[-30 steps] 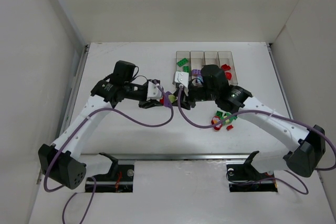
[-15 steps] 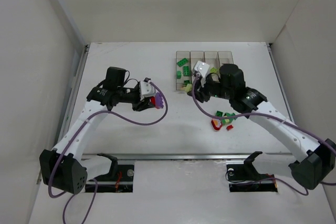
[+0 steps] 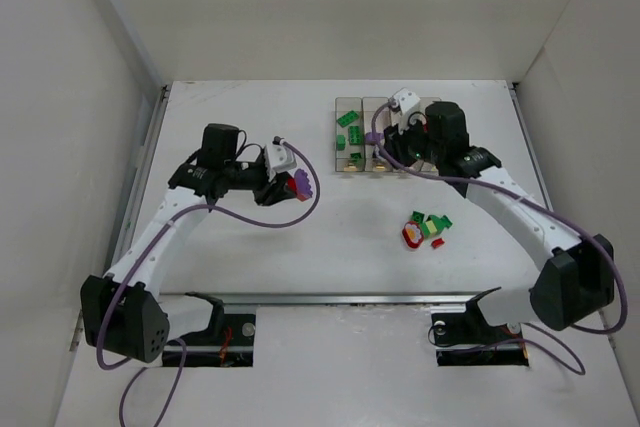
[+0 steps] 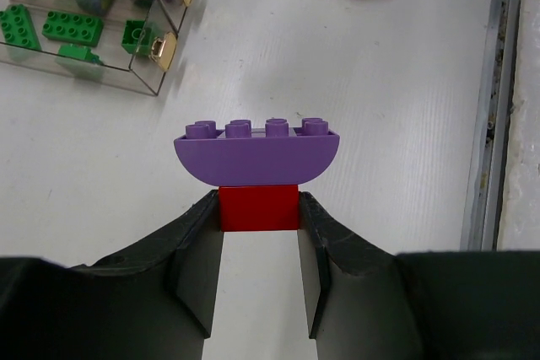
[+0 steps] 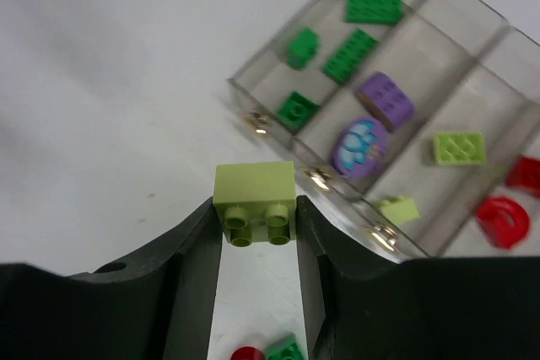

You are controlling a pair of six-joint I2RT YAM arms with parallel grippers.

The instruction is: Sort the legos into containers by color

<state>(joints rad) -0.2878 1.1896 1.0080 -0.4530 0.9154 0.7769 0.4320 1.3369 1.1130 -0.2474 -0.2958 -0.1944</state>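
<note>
Four clear bins (image 3: 349, 103) stand side by side in a row at the far middle of the table, each with a yellowish latch (image 5: 319, 179) at its near end. From the left:

- The first holds four green bricks (image 5: 348, 50).
- The second holds a purple brick (image 5: 384, 100) and a round purple piece with a flower print (image 5: 359, 146).
- The third holds two pale yellow-green bricks (image 5: 459, 147).
- The fourth holds red pieces (image 5: 502, 220).

A curved purple brick (image 4: 257, 151), studs up, sits on a red brick (image 4: 258, 207) clamped in the left gripper (image 4: 258, 212), well left of the bins. The right gripper (image 5: 256, 208) pinches a pale yellow-green brick (image 5: 255, 191) over the bins' near ends. A loose cluster of red, green and yellow-green bricks (image 3: 426, 230) lies nearer than the bins.
</note>
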